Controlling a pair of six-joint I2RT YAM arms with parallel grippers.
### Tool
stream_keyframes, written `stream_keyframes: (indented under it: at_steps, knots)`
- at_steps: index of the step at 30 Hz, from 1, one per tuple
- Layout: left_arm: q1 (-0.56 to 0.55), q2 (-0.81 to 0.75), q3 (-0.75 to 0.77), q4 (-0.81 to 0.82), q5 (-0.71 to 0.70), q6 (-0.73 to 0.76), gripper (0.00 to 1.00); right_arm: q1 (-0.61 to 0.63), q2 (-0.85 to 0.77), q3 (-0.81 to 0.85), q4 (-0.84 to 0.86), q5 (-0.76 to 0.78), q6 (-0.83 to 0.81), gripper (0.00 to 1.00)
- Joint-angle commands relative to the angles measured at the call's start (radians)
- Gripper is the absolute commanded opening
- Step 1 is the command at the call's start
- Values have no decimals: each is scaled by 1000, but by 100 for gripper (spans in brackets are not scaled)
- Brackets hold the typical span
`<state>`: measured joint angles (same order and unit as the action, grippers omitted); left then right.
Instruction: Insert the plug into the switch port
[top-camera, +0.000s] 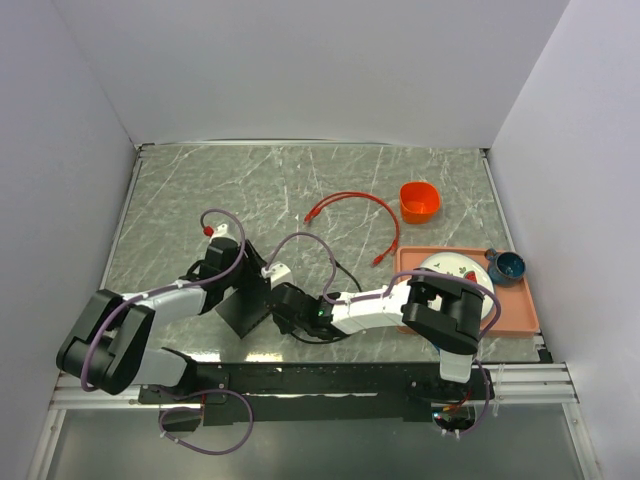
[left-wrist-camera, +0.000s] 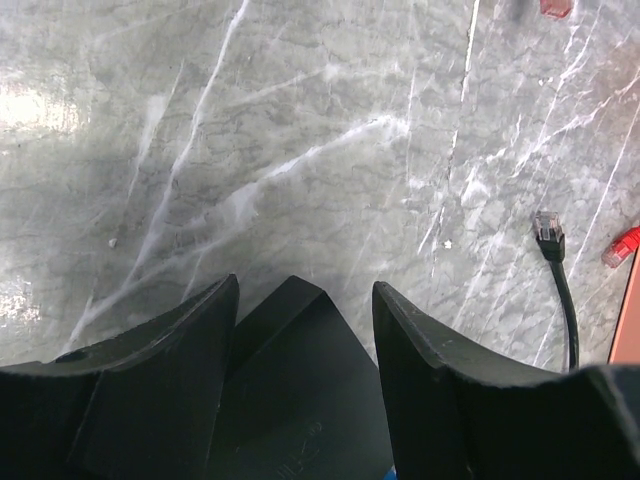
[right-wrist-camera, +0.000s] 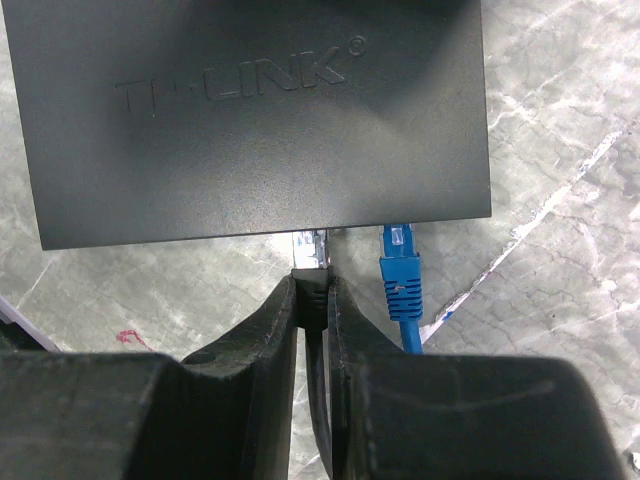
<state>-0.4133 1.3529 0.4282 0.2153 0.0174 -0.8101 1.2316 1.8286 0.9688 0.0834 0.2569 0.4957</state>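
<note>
Seating plug (right-wrist-camera: 309, 243) into port on switch (right-wrist-camera: 250, 110) | right fingers (right-wrist-camera: 262, 345) pinch plug, push straight | left fingers (left-wrist-camera: 175, 365) wide astride switch, brace it

Looks down past the left claw (left-wrist-camera: 305, 300), dark fingers (left-wrist-camera: 160, 380) spread apart at the bottom edge, one corner of the matte black box (left-wrist-camera: 300, 390) poking up between them. Beyond, grey white-veined worktop (left-wrist-camera: 250, 130). At right, lying flat, a black cable (left-wrist-camera: 568, 310) ending in a clear plug (left-wrist-camera: 546, 228); near it, a red plug (left-wrist-camera: 625, 245) cut by the frame's edge.
</note>
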Motion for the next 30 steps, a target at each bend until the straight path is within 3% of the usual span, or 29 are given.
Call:
stream_keyframes:
  at_steps: [1,15,30]
  knots:
    - [-81,64,-111,-251,210,-104,62,-66,-8,-2,108,208,29,0]
    - [-97,104,-157,-171,239,-132,61,-113,-54,-55,369,160,-118,0]
    - [-176,147,-195,-79,269,-207,57,-164,8,16,414,154,-126,0]
